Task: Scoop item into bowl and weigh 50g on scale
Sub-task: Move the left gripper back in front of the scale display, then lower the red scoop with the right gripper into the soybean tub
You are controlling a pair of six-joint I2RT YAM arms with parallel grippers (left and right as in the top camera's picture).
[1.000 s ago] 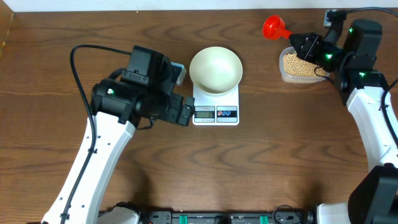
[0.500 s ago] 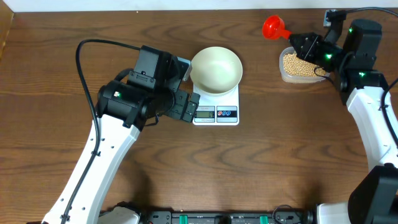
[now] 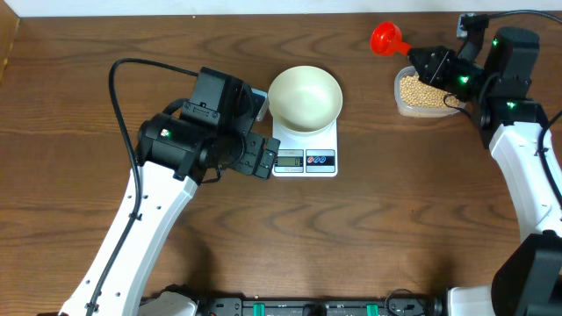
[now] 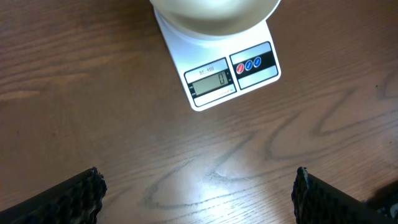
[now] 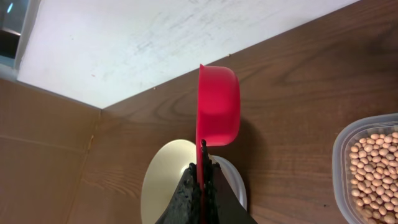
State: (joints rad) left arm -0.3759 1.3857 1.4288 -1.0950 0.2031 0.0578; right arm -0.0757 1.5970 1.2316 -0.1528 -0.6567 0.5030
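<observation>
- My left claw [image 3: 263, 158] is spread wide and holds nothing; in the left wrist view only its two black fingertips [image 4: 84, 196] show, at the bottom corners, with bare brown table [image 4: 205, 168] between them.
- The scale [image 4: 231, 73] sits just ahead of the left claw, its front edge turned toward me, apart from both fingertips. Its display reads 0.
- The bowl [image 3: 304, 96] rests on the scale's platform, beyond the display as seen from the left claw.
- My right claw [image 5: 202, 190] is pinched tight on the thin handle of a red scoop [image 5: 217, 102]. The cup sticks out straight ahead of the fingertips, turned on its side.
- The beans [image 5: 373, 168] lie in a clear tub [image 3: 413, 110] just beside and below the right claw, on its right in the wrist view. I cannot tell if any are in the scoop.
- From the right claw the bowl and scale are well apart, farther ahead past the scoop and lower down.
- From overhead the right claw hangs over the tub's edge, and the scoop cup sits beyond the tub, near the table's far edge.
</observation>
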